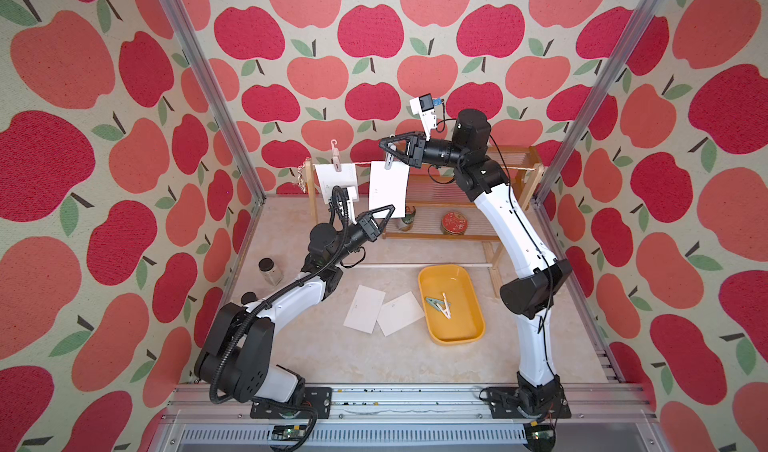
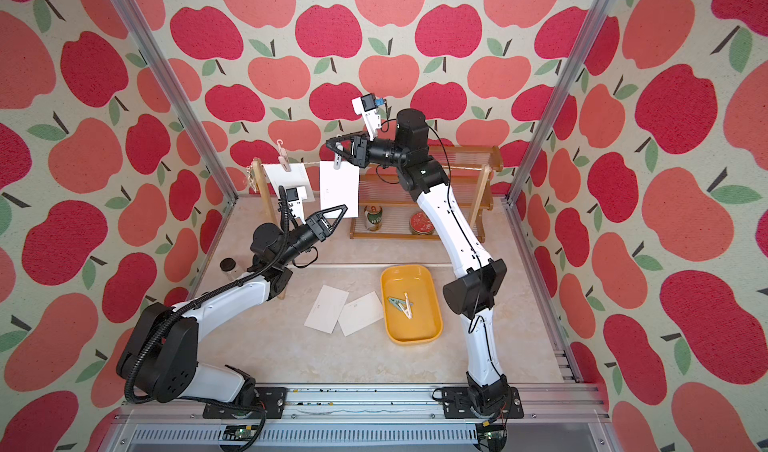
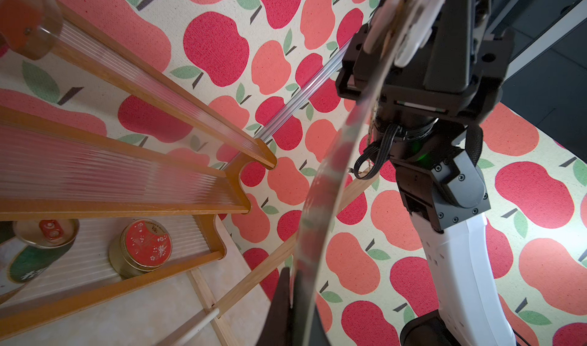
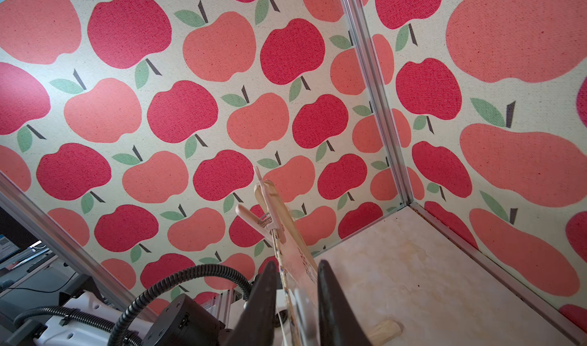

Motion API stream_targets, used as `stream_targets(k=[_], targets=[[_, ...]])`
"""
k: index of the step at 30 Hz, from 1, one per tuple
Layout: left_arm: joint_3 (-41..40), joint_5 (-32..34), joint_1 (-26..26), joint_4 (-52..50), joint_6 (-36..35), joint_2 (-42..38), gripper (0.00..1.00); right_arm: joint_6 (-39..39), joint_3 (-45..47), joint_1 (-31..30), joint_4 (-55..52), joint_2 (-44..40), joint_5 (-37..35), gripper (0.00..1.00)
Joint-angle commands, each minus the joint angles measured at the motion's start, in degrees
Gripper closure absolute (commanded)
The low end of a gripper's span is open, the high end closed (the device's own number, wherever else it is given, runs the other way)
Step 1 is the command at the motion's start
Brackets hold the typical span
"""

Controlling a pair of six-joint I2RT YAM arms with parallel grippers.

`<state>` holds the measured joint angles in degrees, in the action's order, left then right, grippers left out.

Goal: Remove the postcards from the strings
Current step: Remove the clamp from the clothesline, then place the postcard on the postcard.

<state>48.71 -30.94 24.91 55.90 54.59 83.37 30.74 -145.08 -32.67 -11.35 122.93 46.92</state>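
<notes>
White paper postcard (image 1: 388, 188) at 12 o'clock: unpinning | left gripper (image 1: 390, 210) clamps its 6 o'clock edge | right gripper (image 1: 385, 147) pinches grey plastic peg (image 1: 389, 162) | next: pull card off thin twine (image 1: 361, 164)

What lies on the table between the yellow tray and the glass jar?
Two postcards lie flat there, side by side, nearer the tray; the left arm passes above the stretch beside the jar. Both top views show this.

Yellow tray (image 1: 457, 327), two clothespins (image 1: 439, 304) inside.
</notes>
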Motion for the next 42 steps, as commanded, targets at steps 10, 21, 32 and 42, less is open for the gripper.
stream_targets(k=[10, 21, 32, 42], targets=[[-3.75, -0.75, 1.45, -2.54, -3.41, -3.09, 1.0, -3.13, -1.59, -0.13, -1.81, -3.92, -5.43, 0.76], [-7.07, -1.19, 3.73, -13.43, -9.25, -8.93, 1.0, -5.01, -0.91, 0.19, -3.31, -6.84, -9.52, 0.76], [-10.71, -1.14, 4.24, -26.77, -12.98, -15.38, 1.0, -7.96, 7.92, 1.2, -3.05, -14.42, -12.19, 0.76], [-12.02, -2.12, 3.39, -41.92, -15.26, -17.0, 1.0, -9.62, 26.83, 1.68, 0.76, -28.95, -13.6, 0.76]])
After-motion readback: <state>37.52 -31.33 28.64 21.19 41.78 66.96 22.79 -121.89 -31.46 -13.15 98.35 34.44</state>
